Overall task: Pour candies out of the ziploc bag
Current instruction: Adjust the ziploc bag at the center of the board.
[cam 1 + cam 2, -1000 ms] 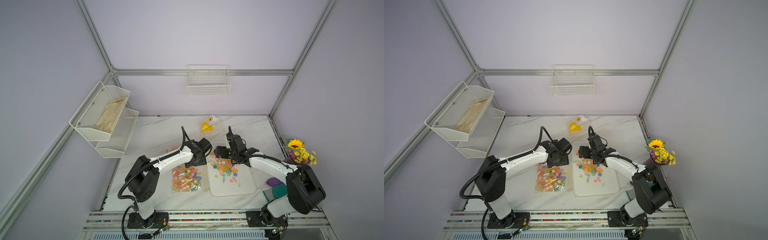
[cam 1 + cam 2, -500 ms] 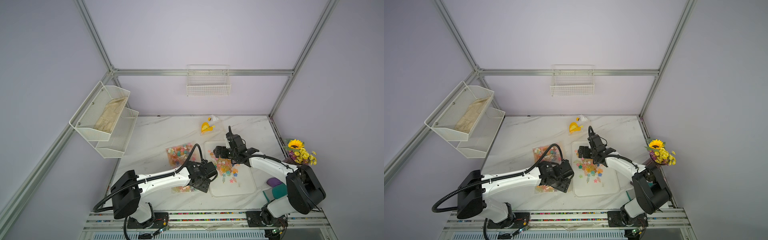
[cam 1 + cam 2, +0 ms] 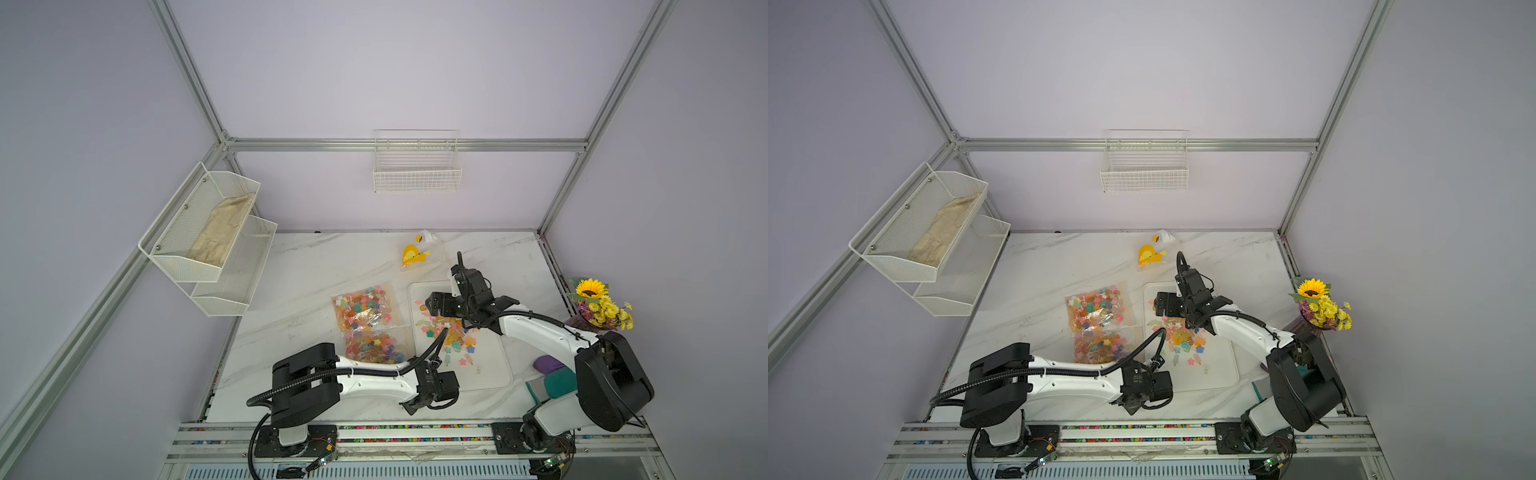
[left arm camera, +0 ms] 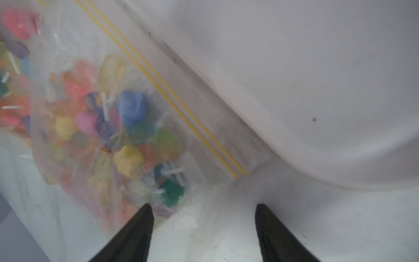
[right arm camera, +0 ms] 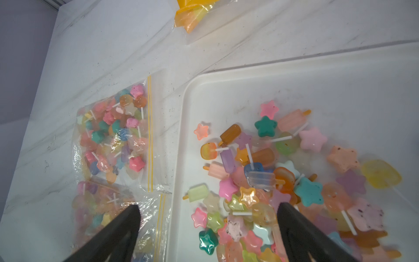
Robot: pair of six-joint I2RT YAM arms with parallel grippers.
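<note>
Left gripper (image 4: pixel 202 206) and right gripper (image 5: pixel 208 205) both spread, holding nothing; the nearer ziploc bag (image 4: pixel 204 108) lies flat beside the tray (image 4: pixel 317 79): if you pinch candies (image 4: pixel 129 158) with the film, they may spill onto the tabletop (image 4: pixel 204 245).

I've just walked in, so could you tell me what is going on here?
Loose candies lie piled on the white tray. Beside it, flat on the table, lie the farther bag and the nearer bag, both holding more sweets. The left gripper is open at the nearer bag's corner, gripping nothing. The right gripper hovers open over the tray's far end, also empty.
</note>
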